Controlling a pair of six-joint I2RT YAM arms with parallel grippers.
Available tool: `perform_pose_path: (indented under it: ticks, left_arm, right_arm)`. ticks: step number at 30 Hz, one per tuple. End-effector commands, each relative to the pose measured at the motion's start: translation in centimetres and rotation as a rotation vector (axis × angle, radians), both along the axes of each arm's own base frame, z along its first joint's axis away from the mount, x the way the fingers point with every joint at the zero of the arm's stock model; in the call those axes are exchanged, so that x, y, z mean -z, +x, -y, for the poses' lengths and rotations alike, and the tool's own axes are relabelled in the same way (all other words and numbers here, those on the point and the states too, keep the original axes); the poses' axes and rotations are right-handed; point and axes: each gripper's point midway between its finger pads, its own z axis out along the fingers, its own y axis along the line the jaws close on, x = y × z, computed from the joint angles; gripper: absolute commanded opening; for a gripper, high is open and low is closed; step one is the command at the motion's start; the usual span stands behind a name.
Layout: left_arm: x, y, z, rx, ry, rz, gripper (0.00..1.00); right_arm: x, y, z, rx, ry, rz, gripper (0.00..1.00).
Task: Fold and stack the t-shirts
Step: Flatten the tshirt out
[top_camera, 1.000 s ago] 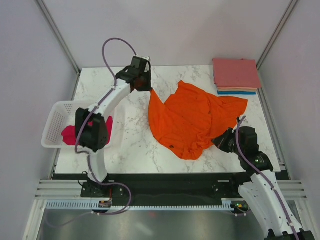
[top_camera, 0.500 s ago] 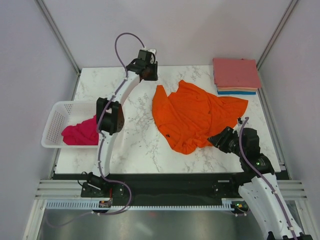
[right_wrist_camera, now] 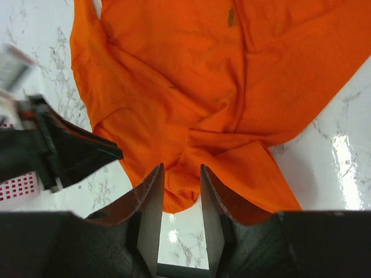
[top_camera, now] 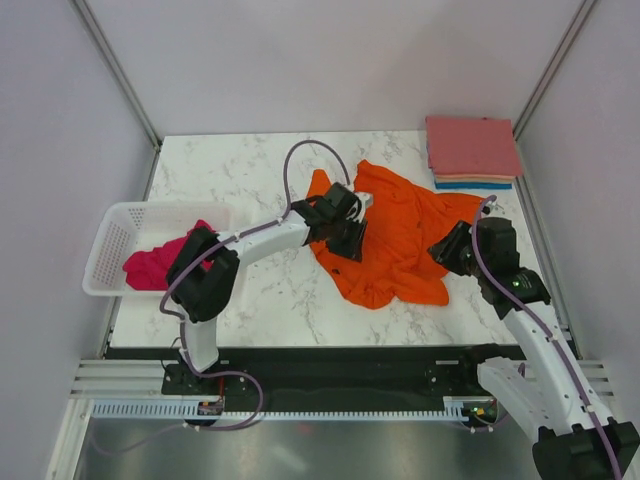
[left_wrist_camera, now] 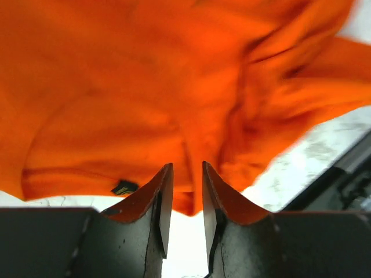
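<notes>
While the crumpled bright orange cloth t-shirt (top_camera: 400, 235) takes up the middle of the white marbled tabletop (top_camera: 240, 170), bare marble stays open left of it and beyond it. Its near hem stops short of the tabletop's front edge.

The left tool (top_camera: 347, 238) hangs over the orange shirt's left border. In the left wrist view its fingers stand slightly spread with nothing between them. The right tool (top_camera: 447, 250) hovers high at the shirt's right border, fingers likewise parted and pinching nothing.

Far right of the orange shirt, in the tabletop's corner, lies the neat stack of folded t-shirts (top_camera: 472, 146), near the shirt's right sleeve but apart from it. Only the salmon-pink top one shows fully; peach and blue ones appear as thin edges beneath.

Well left of the orange shirt, a white plastic mesh basket (top_camera: 108, 235) overhangs the tabletop's side. It holds a bunched magenta-pink t-shirt (top_camera: 155, 268), partly covered by the left arm's elbow.

The left wrist view is blurred, though a small dark tag (left_wrist_camera: 124, 187) shows near the hem.
</notes>
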Motion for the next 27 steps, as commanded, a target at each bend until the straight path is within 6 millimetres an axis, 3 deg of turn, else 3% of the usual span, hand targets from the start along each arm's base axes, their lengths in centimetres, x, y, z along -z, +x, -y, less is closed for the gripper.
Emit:
perform_pose_path:
  ticks: [1, 5, 8, 11, 12, 14, 15, 16, 17, 18, 20, 21, 23, 25, 26, 27]
  left_arm:
    - [4.9, -0.2, -3.3, -0.14, 0.096, -0.116, 0.33]
    - [7.8, -0.1, -6.1, -0.2, 0.239, -0.122, 0.33]
    - [9.8, 1.5, -8.7, -0.252, 0.357, -0.117, 0.34]
    - [11.1, 4.4, -11.2, -0.312, 0.433, -0.121, 0.35]
    - [10.5, 6.3, -11.5, -0.337, 0.437, -0.089, 0.35]
    - [10.9, 8.8, -14.0, -0.369, 0.494, -0.088, 0.35]
    - [8.7, 12.0, -14.0, -0.405, 0.483, -0.025, 0.35]
    - [9.0, 13.8, -15.7, -0.444, 0.507, -0.034, 0.35]
    - [7.7, 15.5, -16.3, -0.465, 0.509, -0.006, 0.35]
    - [4.2, 18.0, -16.5, -0.496, 0.486, 0.053, 0.35]
    - [0.7, 20.3, -17.4, -0.526, 0.473, 0.131, 0.36]
    - [-2.0, 21.3, -17.2, -0.54, 0.447, 0.195, 0.37]
    - [-4.4, 20.7, -16.1, -0.52, 0.405, 0.228, 0.38]
    - [-6.6, 17.9, -13.5, -0.468, 0.307, 0.215, 0.38]
    - [-7.1, 16.4, -12.3, -0.438, 0.266, 0.204, 0.38]
    - [-6.6, 12.3, -9.9, -0.344, 0.206, 0.153, 0.38]
  right_arm:
    - [-3.6, 1.4, 0.6, -0.003, -0.053, 0.1, 0.39]
    - [-3.8, 1.5, 0.8, 0.004, -0.065, 0.106, 0.4]
    - [-2.9, 1.3, 0.9, 0.014, -0.062, 0.082, 0.4]
    - [-2.2, 1.2, 1.0, 0.021, -0.068, 0.065, 0.4]
    - [-1.9, 1.1, 1.2, 0.026, -0.075, 0.058, 0.4]
    - [-1.5, 1.1, 1.8, 0.05, -0.103, 0.046, 0.4]
    - [-1.3, 1.0, 2.0, 0.055, -0.112, 0.037, 0.4]
    - [-1.0, 1.0, 2.2, 0.062, -0.118, 0.028, 0.4]
    - [-0.7, 1.0, 2.3, 0.069, -0.125, 0.02, 0.4]
    - [-0.1, 1.0, 2.3, 0.069, -0.125, 0.0, 0.4]
    - [0.4, 1.0, 2.2, 0.067, -0.123, -0.019, 0.4]
    - [0.9, 1.0, 2.1, 0.066, -0.12, -0.038, 0.4]
    - [1.2, 1.1, 2.1, 0.069, -0.115, -0.044, 0.4]
    - [1.6, 1.2, 2.1, 0.08, -0.112, -0.045, 0.4]
    - [1.7, 1.3, 2.1, 0.081, -0.11, -0.042, 0.4]
    - [2.1, 1.3, 2.0, 0.079, -0.109, -0.048, 0.4]
